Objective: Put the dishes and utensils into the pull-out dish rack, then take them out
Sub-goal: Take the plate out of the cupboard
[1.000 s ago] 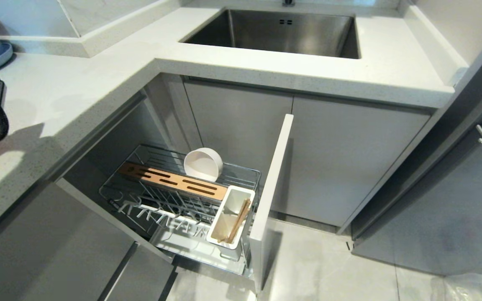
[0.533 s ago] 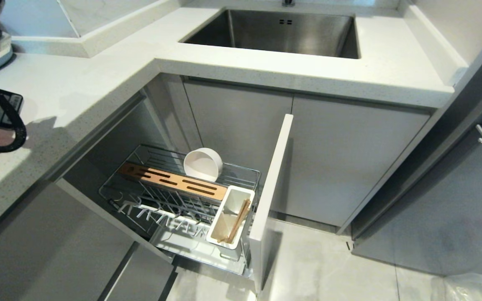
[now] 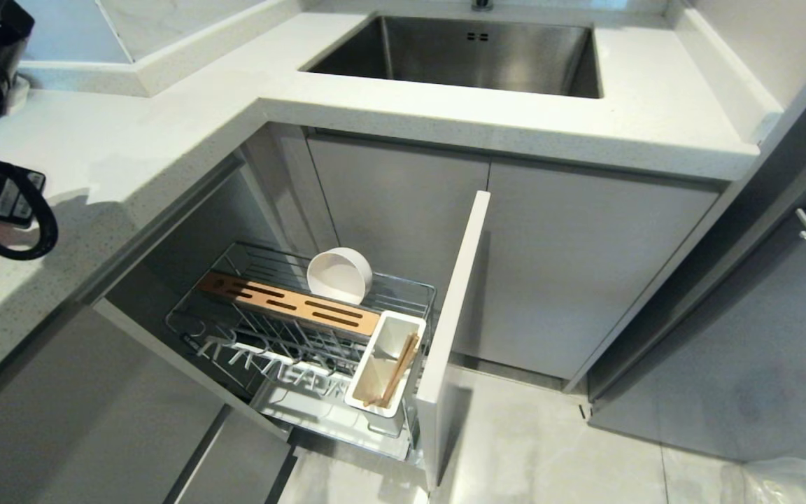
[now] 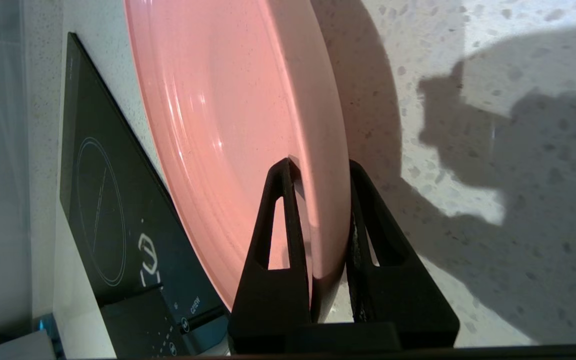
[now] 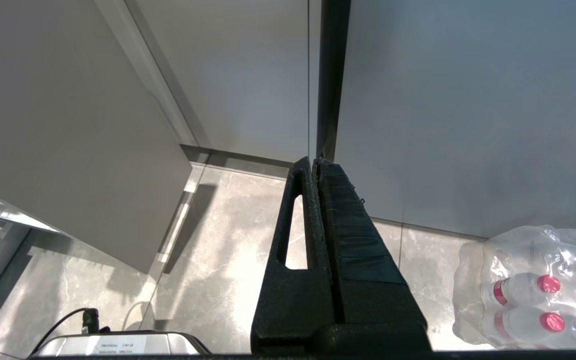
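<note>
Left gripper [image 4: 318,167] clamped on the rim of the pink plate [image 4: 228,125], held on edge over the speckled counter [image 4: 468,150] beside a black cooktop [image 4: 113,210]. Right gripper [image 5: 314,162] parked low over the floor, fingers pressed together — empty. Pull-out dish rack [image 3: 235,329] stood open: cream bowl [image 3: 338,275] behind the wooden strip [image 3: 291,303], chopsticks [image 3: 397,371] in the white caddy [image 3: 369,409].

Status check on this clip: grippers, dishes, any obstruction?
Left gripper shut on pink plate above counter. Right gripper shut, parked. Bowl, chopsticks racked. Nothing blocking.
</note>
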